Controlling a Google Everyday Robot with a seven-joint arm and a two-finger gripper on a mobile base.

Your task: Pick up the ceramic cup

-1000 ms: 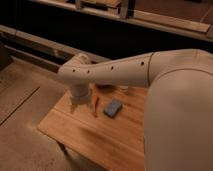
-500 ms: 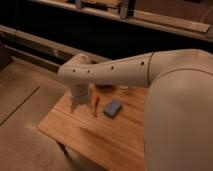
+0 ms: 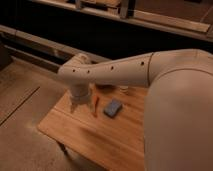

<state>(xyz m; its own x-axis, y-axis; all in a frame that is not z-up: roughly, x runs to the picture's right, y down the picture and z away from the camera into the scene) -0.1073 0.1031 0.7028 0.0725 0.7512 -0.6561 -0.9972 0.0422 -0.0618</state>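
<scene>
The ceramic cup (image 3: 123, 90) is a small pale round shape at the table's far edge, mostly hidden under my white arm (image 3: 120, 70). A dark bowl-like shape (image 3: 103, 86) sits just left of it, also largely covered by the arm. My gripper (image 3: 75, 107) hangs below the wrist over the left part of the wooden table (image 3: 95, 135), well left of the cup and apart from it.
A blue-grey rectangular block (image 3: 113, 107) lies mid-table. A thin orange object (image 3: 95, 106) lies between the block and the gripper. My arm's bulk fills the right side. Dark shelving runs behind the table; the floor lies to the left.
</scene>
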